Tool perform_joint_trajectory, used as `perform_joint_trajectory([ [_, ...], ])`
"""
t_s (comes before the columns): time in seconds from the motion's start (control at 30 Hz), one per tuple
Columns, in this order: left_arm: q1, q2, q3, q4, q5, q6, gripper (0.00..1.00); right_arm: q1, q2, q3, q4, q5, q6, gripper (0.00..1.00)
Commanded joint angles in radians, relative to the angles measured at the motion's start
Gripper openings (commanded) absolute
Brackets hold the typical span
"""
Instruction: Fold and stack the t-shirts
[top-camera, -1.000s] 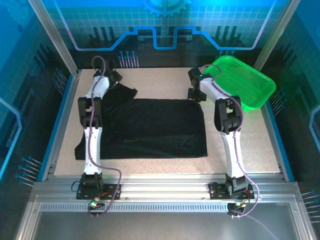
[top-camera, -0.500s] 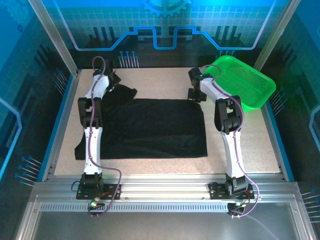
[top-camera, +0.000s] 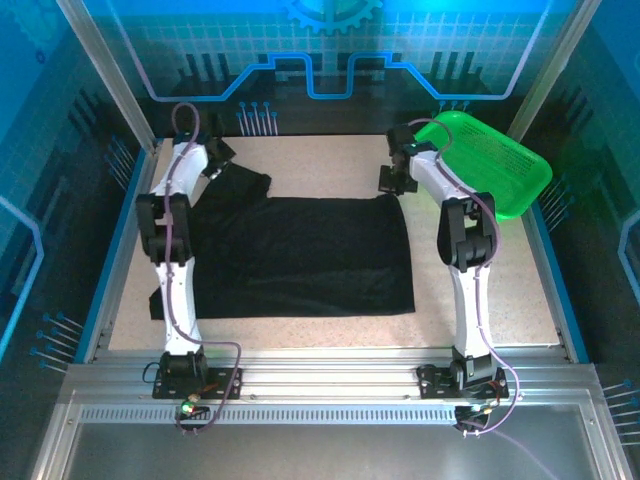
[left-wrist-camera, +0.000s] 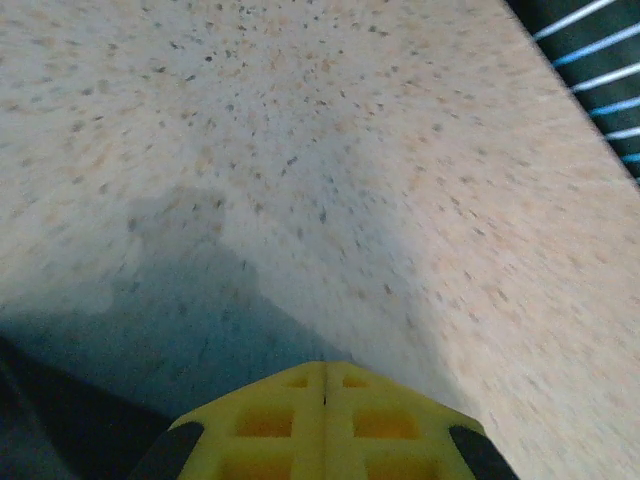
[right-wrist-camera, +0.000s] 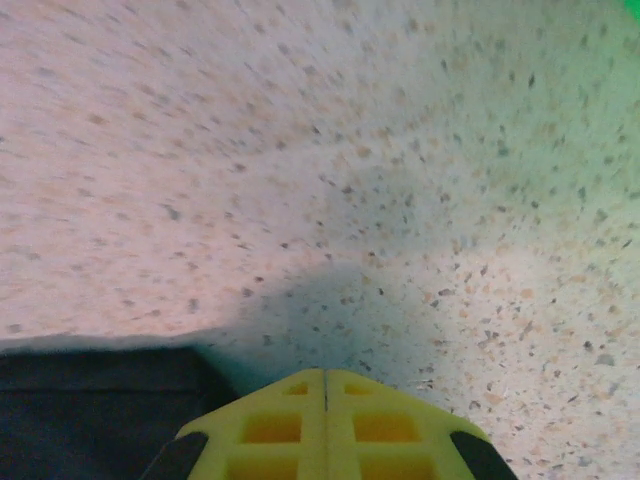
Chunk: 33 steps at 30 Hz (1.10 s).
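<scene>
The left gripper (top-camera: 214, 160) is seen at the upper left of the top view, over the far left sleeve of the shirt (top-camera: 300, 255). In its wrist view the yellow fingers (left-wrist-camera: 270, 425) are pressed together. The shirt is laid open and flat across the middle of the table (top-camera: 480, 300). The right gripper (top-camera: 392, 180) is set at the shirt's far right corner, and its fingers (right-wrist-camera: 270, 428) are likewise pressed together. The basket (top-camera: 495, 165) is propped at the upper right, over the table's edge.

No fold is judged to have been made. One shirt is spread out, so all of the folding and stacking is left to do.

Part of the shirt's left side is covered by the left arm. Whether cloth is pinched between either pair of fingers cannot be told, as the fingers hide what is under them. Dark cloth is made out at the lower left of each wrist view.
</scene>
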Motion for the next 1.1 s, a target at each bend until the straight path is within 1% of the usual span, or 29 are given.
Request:
perform_joint_trajectory([
  [0.0, 0.005, -0.206, -0.164, 0.058, 0.057, 0.001, 0.00, -0.005, -0.077, -0.021, 0.037, -0.046, -0.088, 0.00],
  [0.13, 0.009, -0.418, -0.426, 0.105, 0.079, -0.012, 0.00, -0.004, -0.151, -0.109, 0.082, -0.050, -0.098, 0.00],
  [0.23, 0.023, -0.582, -0.614, 0.128, 0.068, -0.036, 0.00, 0.006, -0.215, -0.191, 0.113, -0.055, -0.088, 0.00],
  [0.37, 0.034, -0.780, -0.806, 0.100, 0.013, -0.041, 0.00, 0.026, -0.322, -0.350, 0.154, -0.010, -0.066, 0.00],
  [0.43, 0.040, -0.872, -0.887, 0.067, -0.019, -0.049, 0.00, 0.034, -0.381, -0.443, 0.184, -0.001, -0.053, 0.00],
  [0.5, 0.045, -0.970, -0.972, 0.030, -0.074, -0.057, 0.00, 0.047, -0.443, -0.540, 0.212, 0.009, -0.045, 0.00],
  [0.6, 0.055, -1.084, -1.077, -0.014, -0.125, -0.079, 0.00, 0.058, -0.511, -0.652, 0.227, 0.009, -0.025, 0.00],
  [0.8, 0.056, -1.214, -1.187, -0.095, -0.187, -0.091, 0.00, 0.067, -0.587, -0.792, 0.217, 0.039, -0.002, 0.00],
  [0.97, 0.056, -1.261, -1.236, -0.165, -0.231, -0.094, 0.00, 0.069, -0.599, -0.827, 0.201, 0.047, 0.003, 0.00],
  [1.07, 0.055, -1.290, -1.273, -0.180, -0.235, -0.111, 0.00, 0.071, -0.596, -0.840, 0.200, 0.051, 0.009, 0.00],
])
